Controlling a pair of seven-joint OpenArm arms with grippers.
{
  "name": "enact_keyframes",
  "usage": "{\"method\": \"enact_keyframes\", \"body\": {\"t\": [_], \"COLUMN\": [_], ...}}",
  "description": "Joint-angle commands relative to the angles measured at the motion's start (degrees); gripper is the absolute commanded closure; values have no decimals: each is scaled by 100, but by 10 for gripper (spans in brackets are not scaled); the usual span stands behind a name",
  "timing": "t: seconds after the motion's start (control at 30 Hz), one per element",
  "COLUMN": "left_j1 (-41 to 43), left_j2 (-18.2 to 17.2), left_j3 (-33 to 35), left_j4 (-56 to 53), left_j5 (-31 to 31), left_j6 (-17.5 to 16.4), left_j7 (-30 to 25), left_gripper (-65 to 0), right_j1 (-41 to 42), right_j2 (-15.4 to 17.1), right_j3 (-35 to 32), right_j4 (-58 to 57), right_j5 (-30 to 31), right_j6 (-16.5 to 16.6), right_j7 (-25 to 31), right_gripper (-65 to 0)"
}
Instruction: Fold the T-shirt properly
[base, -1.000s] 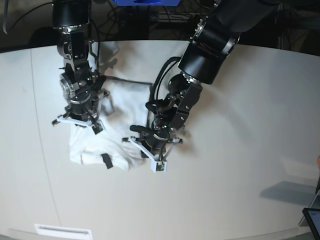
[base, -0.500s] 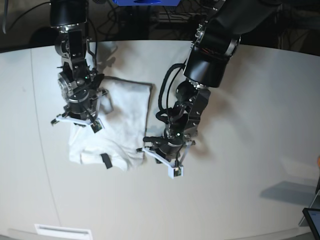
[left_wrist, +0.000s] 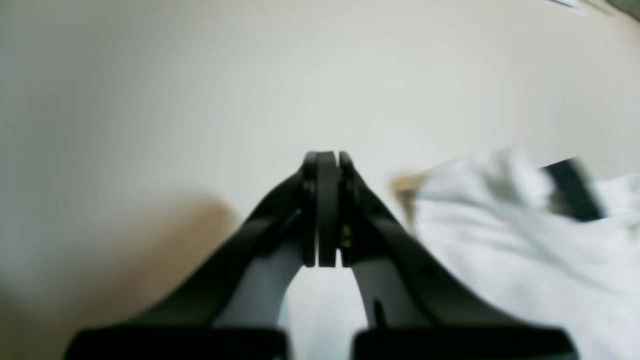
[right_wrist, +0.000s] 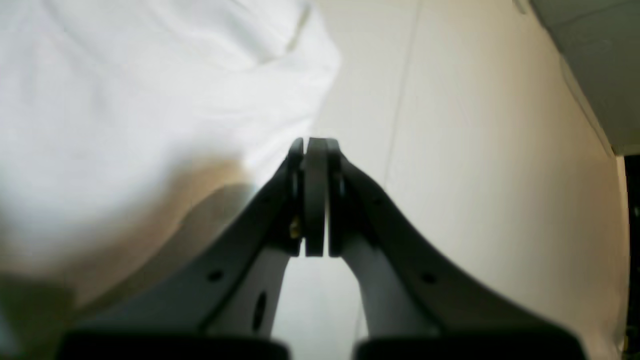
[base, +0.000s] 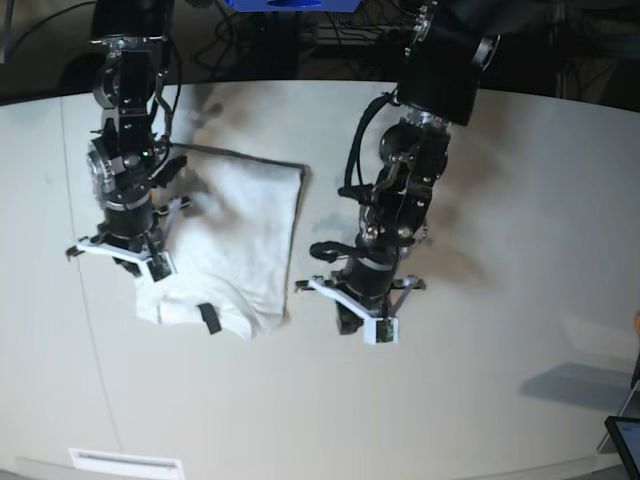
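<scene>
While the shirt (base: 235, 240) lies folded on the table (base: 520, 220), the left gripper (base: 352, 322) hangs beside it, jaws pressed together, empty; the right gripper (base: 118, 262), likewise, over its edge.

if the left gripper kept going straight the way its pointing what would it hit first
Most likely the bare table. In the left wrist view the shut left gripper points at empty tabletop, and the folded T-shirt with its black tag lies off to one side, outside that line. Depth is unclear, so how soon it would touch cannot be told.

Lab: cable tangle (base: 330, 30) behind table (base: 500, 200)
</scene>
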Motion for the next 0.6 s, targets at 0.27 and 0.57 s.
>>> {"method": "enact_keyframes", "body": {"t": [0.27, 0.57], "left_j1": [1277, 2481], "left_j2": [-234, -1280], "left_j3": [-794, -1031], "left_j4": [1885, 2703], "left_j5": [980, 1533], "left_j6": [-91, -91], "left_j7": [-182, -182], "left_gripper": [0, 0], "right_j1": [-704, -1592], "right_j2": [-148, 19], "right_j3": [1500, 2371], "right_j4": [96, 123], "right_j5": [1421, 2080], "right_j6": [-25, -25], "right_j7": [1717, 2112], "right_gripper": [-3, -3]}}
